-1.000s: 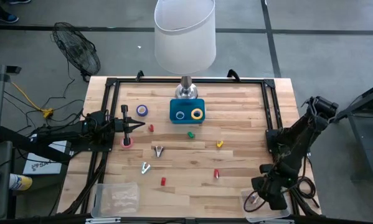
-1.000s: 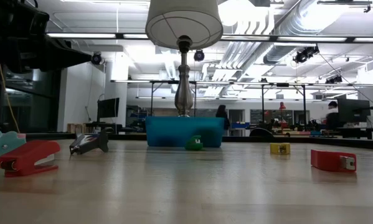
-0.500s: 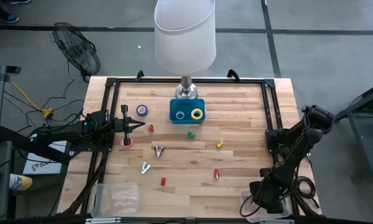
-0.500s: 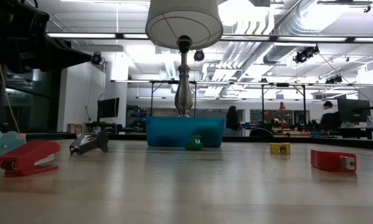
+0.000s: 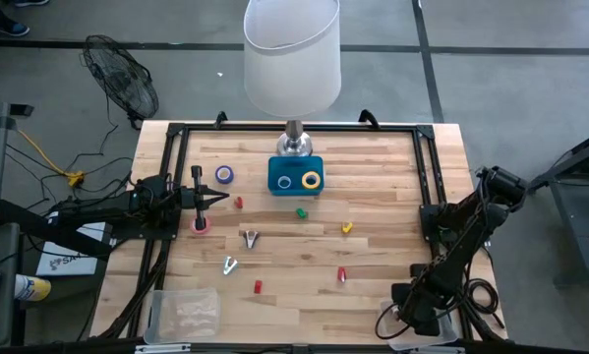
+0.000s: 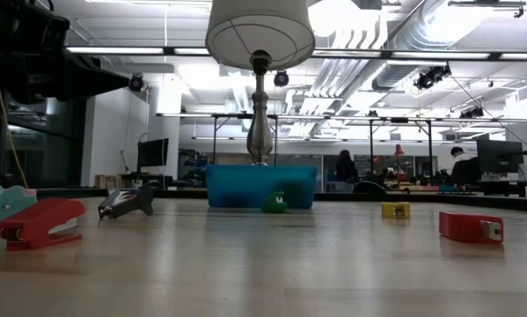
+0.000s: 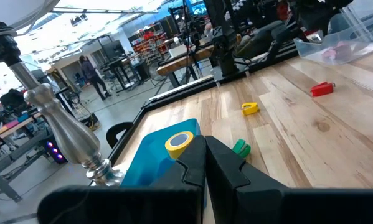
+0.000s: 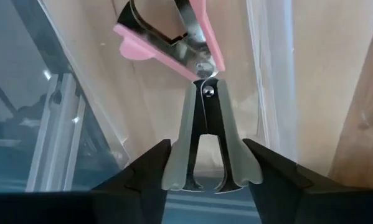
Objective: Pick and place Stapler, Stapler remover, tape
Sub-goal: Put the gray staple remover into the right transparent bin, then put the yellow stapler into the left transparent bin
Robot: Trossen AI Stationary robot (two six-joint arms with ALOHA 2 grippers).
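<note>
While the right gripper [image 8: 206,149] hangs low inside the clear bin [image 8: 261,74] at the table's near right corner, a grey staple remover [image 8: 205,118] sits between its fingers, its two handles lying against them. I cannot tell whether the fingers clamp it or have already let go. Its nose touches a pink staple remover [image 8: 167,31] already lying in the bin.

The main risk is in the release. If the fingers are not wide enough when the arm lifts, the sprung handles may catch and the remover may be dragged out and fall over the bin's wall. Its claws might also hook into the pink one and lift both.

The left gripper [image 5: 215,201] waits shut at the table's left edge, near a pink tape roll [image 5: 202,224]. Two more removers [image 5: 249,237] and small red staplers [image 5: 341,274] lie apart on the wood, and a yellow roll [image 5: 312,180] sits in the blue tray [image 5: 296,187]. They are small and flat, so a slightly off-centre grasp could push them away.
</note>
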